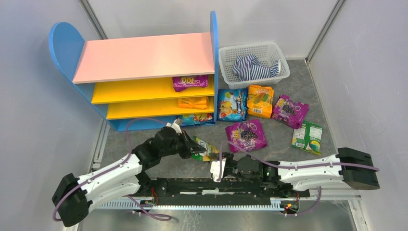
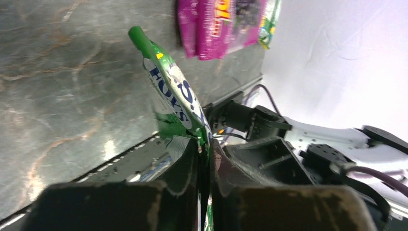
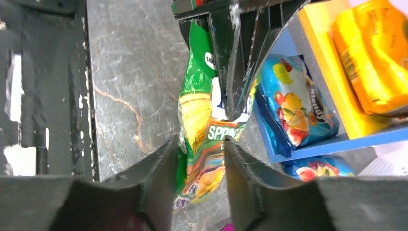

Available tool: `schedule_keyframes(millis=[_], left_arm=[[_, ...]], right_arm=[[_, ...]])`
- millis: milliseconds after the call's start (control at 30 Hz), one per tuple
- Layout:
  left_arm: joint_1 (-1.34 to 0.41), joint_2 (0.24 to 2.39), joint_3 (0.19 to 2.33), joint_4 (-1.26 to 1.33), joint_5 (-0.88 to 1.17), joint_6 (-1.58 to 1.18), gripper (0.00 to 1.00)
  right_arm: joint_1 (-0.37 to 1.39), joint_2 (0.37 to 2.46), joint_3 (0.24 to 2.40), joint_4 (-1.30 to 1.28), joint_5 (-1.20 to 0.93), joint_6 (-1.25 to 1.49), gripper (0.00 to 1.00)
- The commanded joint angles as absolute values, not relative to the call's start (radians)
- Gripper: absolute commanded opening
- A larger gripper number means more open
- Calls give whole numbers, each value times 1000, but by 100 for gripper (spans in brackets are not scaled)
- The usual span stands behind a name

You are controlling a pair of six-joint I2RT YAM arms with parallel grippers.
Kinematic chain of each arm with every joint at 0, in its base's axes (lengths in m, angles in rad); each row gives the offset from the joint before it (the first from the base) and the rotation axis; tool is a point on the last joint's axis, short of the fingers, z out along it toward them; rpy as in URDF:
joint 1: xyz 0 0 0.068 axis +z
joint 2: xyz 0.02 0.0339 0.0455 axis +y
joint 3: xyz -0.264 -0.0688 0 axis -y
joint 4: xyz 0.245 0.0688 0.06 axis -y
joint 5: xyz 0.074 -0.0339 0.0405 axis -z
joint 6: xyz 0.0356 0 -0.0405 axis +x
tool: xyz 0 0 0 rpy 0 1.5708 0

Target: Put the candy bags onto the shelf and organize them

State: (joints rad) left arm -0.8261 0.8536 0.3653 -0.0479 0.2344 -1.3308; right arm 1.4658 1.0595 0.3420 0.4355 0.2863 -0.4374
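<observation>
Grey marbled table [image 1: 284, 161] is lying between white walls. Left claw [image 1: 188, 144] is squeezing tight on one end of the green bag [image 1: 205, 150] and holding it up off the table. In the left wrist view its fingers [image 2: 185, 168] are hiding that end. Right claw [image 1: 217, 168] is sitting close by with its fingers [image 3: 159, 192] spread apart. The bag's other end is showing between them, but I cannot tell if they are touching it.

Just behind, the shelf [image 1: 144, 57] is holding a purple bag [image 1: 190, 82], an orange bag [image 1: 193, 102] and a blue bag [image 1: 197, 118]. Only the front edge of the blue one is showing.

Five loose bags are lying right of the shelf. The closest, a grape bag [image 1: 246, 135], is looking blurred and cut off in the left wrist view.
</observation>
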Motion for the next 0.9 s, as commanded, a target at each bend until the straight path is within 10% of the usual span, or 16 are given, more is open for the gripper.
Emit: schedule_keyframes(millis=[0, 467, 867], left_arm=[[-820, 777, 540, -153, 228, -1242, 2], [-816, 763, 1204, -652, 69, -817, 2], [-817, 1007, 1701, -457, -381, -705, 2]], right_arm=[[1464, 953, 372, 388, 325, -383, 54], [1464, 416, 361, 212, 494, -293, 86], [1463, 373, 382, 162, 493, -196, 90]])
